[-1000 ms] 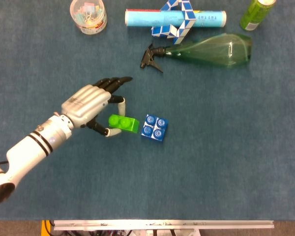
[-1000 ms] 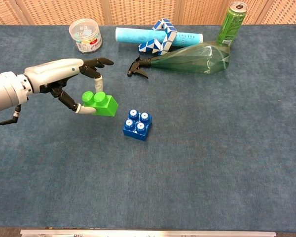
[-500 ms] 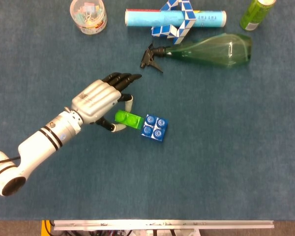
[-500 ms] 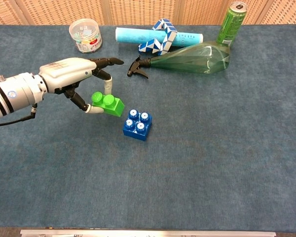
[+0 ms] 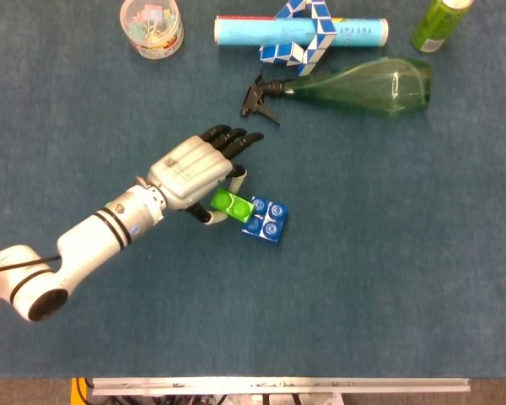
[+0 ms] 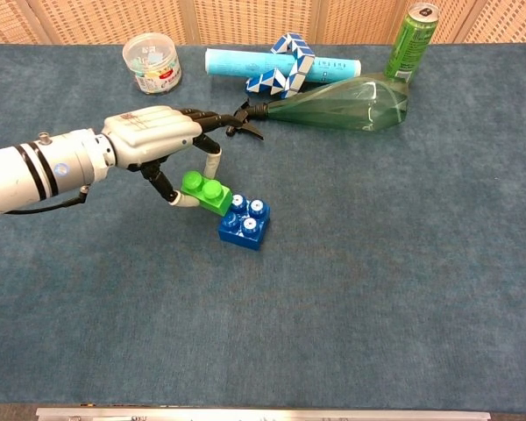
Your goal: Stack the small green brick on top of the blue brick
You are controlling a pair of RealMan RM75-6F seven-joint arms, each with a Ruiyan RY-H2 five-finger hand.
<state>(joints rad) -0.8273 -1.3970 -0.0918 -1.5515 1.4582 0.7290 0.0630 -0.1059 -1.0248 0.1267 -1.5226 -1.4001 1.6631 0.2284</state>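
My left hand [image 5: 194, 173] [image 6: 162, 140] pinches the small green brick [image 5: 232, 205] [image 6: 206, 193] between thumb and a finger, the other fingers spread toward the spray bottle. The green brick hangs tilted at the left edge of the blue brick [image 5: 266, 221] [image 6: 245, 224], overlapping its left studs; I cannot tell whether they touch. The blue brick rests on the blue cloth near the middle of the table. My right hand is in neither view.
At the back lie a green spray bottle [image 5: 354, 84] [image 6: 342, 103], a light-blue tube [image 5: 299, 31] [image 6: 280, 64] with a blue-white twist toy [image 5: 302, 38] on it, a green can [image 5: 438, 23] [image 6: 412, 39] and a clear tub [image 5: 152, 25] [image 6: 152, 61].
My left hand has carried the green brick to the right, from a gap beside the blue brick to its left edge.
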